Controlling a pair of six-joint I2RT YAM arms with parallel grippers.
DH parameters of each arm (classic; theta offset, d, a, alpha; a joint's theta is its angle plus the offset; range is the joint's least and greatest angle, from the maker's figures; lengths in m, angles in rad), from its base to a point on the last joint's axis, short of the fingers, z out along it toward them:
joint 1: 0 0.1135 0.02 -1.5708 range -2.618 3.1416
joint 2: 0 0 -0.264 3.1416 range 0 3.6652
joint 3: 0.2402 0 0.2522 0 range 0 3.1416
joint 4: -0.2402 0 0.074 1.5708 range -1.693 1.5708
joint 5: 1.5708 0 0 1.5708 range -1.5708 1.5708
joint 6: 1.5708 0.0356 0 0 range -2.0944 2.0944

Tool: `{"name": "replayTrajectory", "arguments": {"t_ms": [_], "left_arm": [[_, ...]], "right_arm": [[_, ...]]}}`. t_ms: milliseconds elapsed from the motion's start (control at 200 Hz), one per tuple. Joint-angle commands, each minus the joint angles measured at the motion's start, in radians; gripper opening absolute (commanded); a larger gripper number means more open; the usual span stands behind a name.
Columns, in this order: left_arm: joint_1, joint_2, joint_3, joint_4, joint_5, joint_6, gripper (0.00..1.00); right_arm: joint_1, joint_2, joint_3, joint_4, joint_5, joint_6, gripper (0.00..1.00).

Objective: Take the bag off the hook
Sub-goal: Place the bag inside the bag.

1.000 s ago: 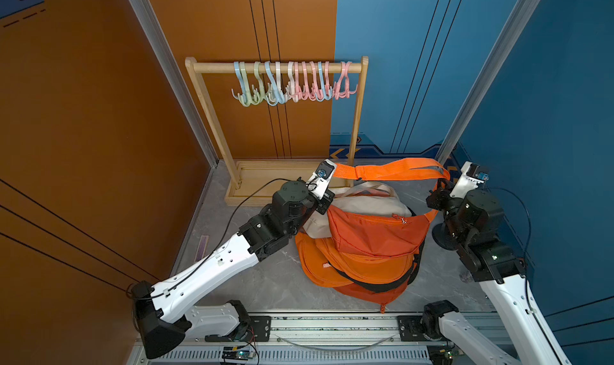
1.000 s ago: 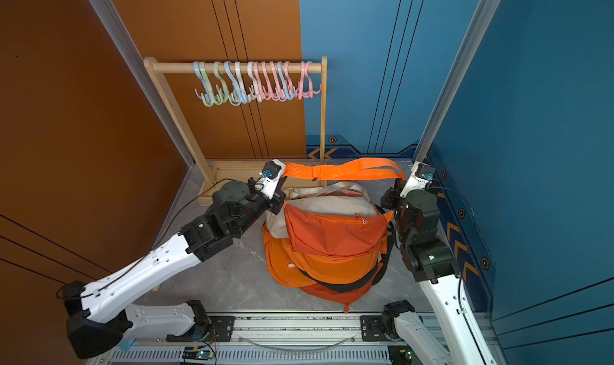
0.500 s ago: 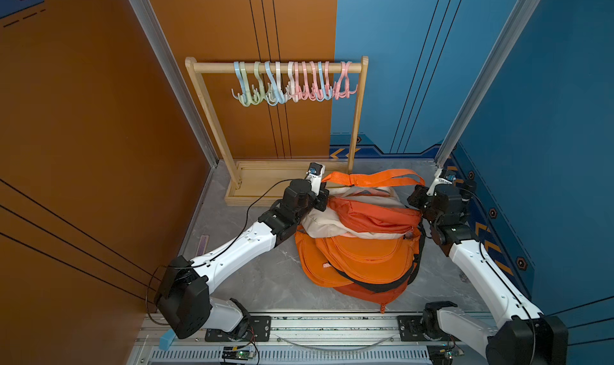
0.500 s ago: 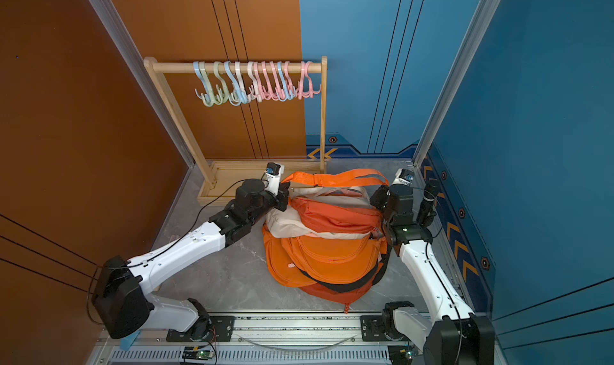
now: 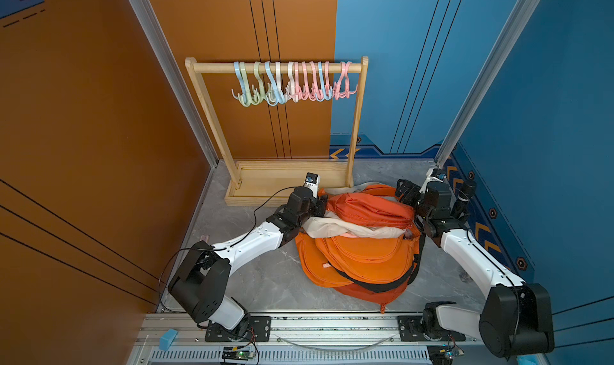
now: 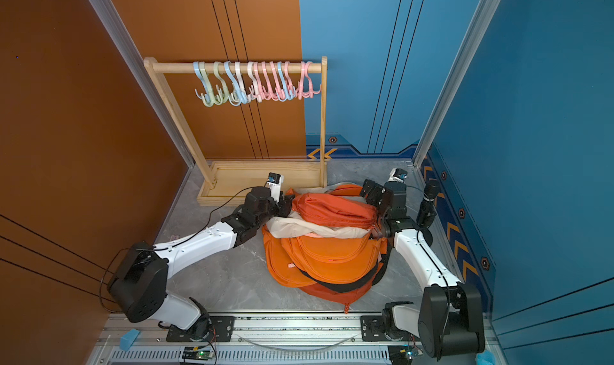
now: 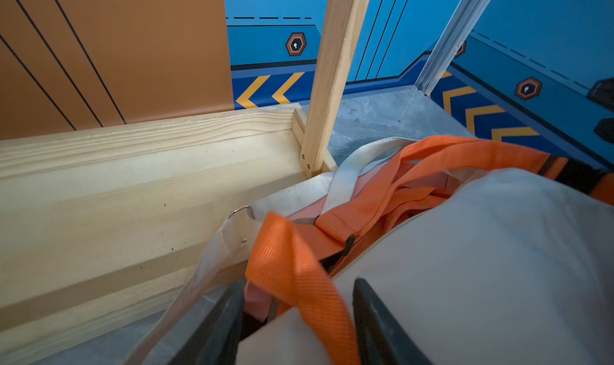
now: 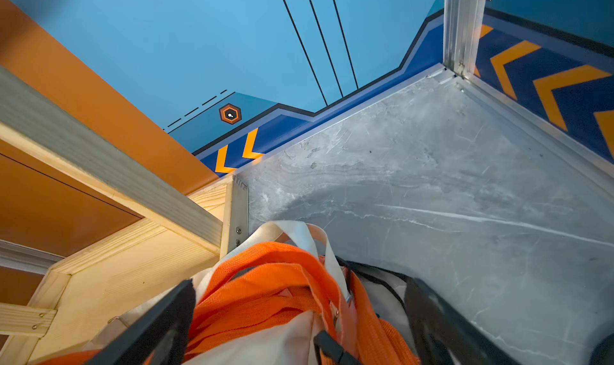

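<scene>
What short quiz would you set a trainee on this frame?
1. True or false: the pastel plastic hooks on the wooden rack all hang bare.
2. The orange and cream fabric bags lie: A in the rack's tray; B on the grey marbled floor; C on hooks.
3. Fill in: the left pincer and right pincer both stand ___.
Key: 1 true; 2 B; 3 open.

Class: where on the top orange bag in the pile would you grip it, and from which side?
Probably grip the orange strap loop behind the top orange bag, coming from above on the wooden rack side. The loop lies bunched on the pile; the bag's slack, rounded body offers no edge.
</scene>
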Motion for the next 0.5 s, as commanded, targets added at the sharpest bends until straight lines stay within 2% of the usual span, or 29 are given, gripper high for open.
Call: {"name": "replayTrajectory", "arguments": {"t_ms": [0,240,495], "left_arm": [[0.006,0.004,-0.014,0.025,0.000,-0.017,0.62],[-0.026,-0.062,-0.067,0.067,-0.082,0.007,0.67],[-0.104,-0.164,-0.293,0.226,-0.280,0.002,0.68]], "right_arm": [[0.001,-0.009,-0.019,0.020,-0.027,-0.003,1.00],[0.065,-0.099,-0.082,0.027,-0.029,-0.013,1.00],[0.199,-0.261,-0.237,0.049,0.097,-0.056,1.00]]}}
